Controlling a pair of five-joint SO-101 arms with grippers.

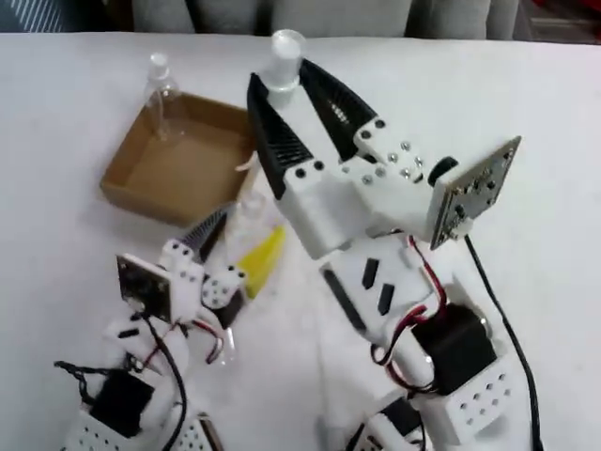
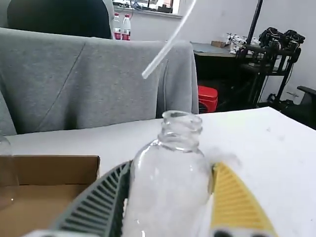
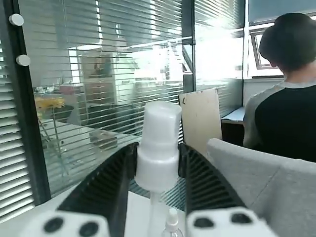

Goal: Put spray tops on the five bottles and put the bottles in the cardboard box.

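The left end effector grips the open bottle upright beside the cardboard box. The right end effector clamps the spray top above. Centre its tube over the neck, then lower straight.

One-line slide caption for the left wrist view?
Left gripper holds an uncapped bottle beside the cardboard box, a spray top's tube hanging above.

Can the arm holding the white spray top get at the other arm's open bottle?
Probably yes: the bottle stands uncapped in the left gripper, and the spray top has its tube hanging above, nothing between.
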